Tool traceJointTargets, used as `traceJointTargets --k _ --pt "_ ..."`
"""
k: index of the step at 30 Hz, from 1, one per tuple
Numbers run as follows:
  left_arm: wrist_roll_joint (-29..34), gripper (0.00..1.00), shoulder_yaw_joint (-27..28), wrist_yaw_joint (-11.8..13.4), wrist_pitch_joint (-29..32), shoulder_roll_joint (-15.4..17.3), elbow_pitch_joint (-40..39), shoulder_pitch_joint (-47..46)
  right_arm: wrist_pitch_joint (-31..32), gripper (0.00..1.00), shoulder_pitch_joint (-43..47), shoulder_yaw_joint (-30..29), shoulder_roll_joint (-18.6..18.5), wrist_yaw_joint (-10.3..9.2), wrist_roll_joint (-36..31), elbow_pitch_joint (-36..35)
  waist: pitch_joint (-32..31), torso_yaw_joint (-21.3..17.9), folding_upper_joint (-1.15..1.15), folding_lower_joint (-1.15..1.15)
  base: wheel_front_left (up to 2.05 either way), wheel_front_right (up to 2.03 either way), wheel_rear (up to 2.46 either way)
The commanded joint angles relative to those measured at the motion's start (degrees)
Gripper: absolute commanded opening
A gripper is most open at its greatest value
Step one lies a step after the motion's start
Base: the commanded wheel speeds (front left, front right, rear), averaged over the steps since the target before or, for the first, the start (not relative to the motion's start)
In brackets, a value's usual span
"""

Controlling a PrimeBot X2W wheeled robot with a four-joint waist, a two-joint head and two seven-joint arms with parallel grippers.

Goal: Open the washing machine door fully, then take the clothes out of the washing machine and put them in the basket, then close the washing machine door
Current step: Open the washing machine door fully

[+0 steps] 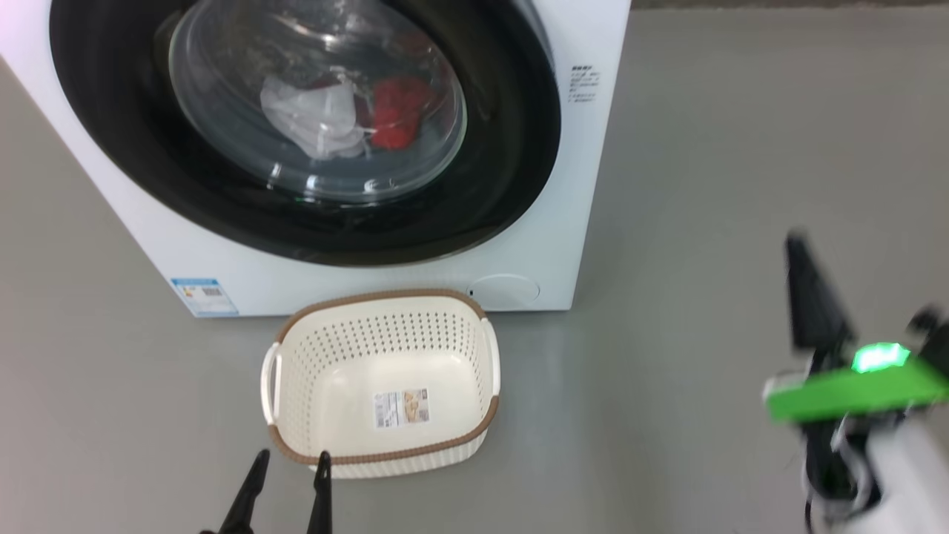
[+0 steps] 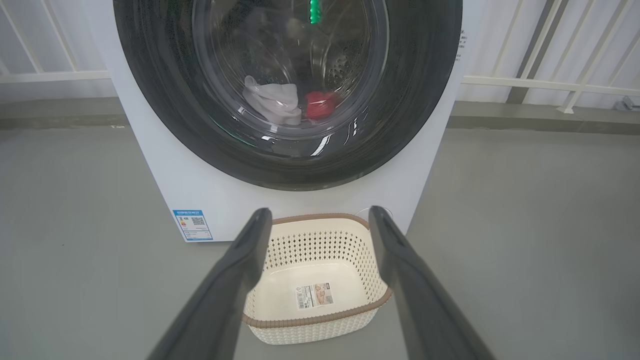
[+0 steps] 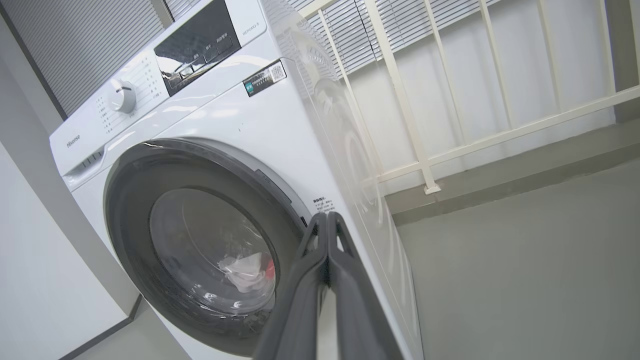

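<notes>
Two garments (image 1: 326, 119) behind shut door (image 1: 508, 163), basket (image 1: 445, 334) before washer (image 1: 552, 245), railing (image 3: 399, 90) beyond, left jaws apart, right jaws together.

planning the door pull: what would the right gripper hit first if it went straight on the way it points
Probably the white front of the washing machine, just beside the black rim of the washing machine door; the shut right gripper points there. Depth is unclear.

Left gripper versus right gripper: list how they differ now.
The left gripper stands open, fingers spread; the right gripper is shut, fingers pressed together. The left gripper is held up short of the basket, pointing toward the washing machine; the right gripper is out to the right, pointing toward the right edge of the washing machine door. Both hold nothing.
</notes>
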Motion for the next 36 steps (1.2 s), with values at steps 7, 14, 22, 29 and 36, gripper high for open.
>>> traceJointTargets --k 7,14,22,29,36 --pt "-1.61 1.00 -0.02 -0.04 -0.70 0.45 -1.46 -5.45 -0.52 0.00 -16.07 0.98 -5.16 -0.04 4.94 -3.10 5.25 3.28 0.00 0.00 0.00 0.00 0.00" --pt "-3.14 1.00 -2.73 0.13 -0.70 0.45 -1.43 -9.69 -0.52 0.00 -29.75 4.72 -11.31 -0.04 12.61 -1.13 11.29 6.26 0.00 0.00 0.00 0.00 0.00" --pt "-4.23 1.00 -4.72 0.27 -0.70 0.45 -1.10 -12.52 -0.52 0.00 -38.69 10.80 -16.43 -0.04 23.51 2.89 15.77 8.56 0.00 0.00 0.00 0.00 0.00" --pt "-5.52 1.00 -6.55 0.15 -0.70 0.45 -0.97 -15.61 8.78 0.00 -45.68 19.18 -22.78 -0.04 41.76 2.84 20.54 10.66 0.00 0.00 0.00 0.00 0.00" --pt "-7.01 1.00 -8.15 -0.35 -0.70 0.45 -0.77 -18.01 23.05 0.00 -52.42 20.99 -27.59 -0.04 52.60 5.22 24.56 12.16 0.00 0.00 0.00 0.00 0.00"
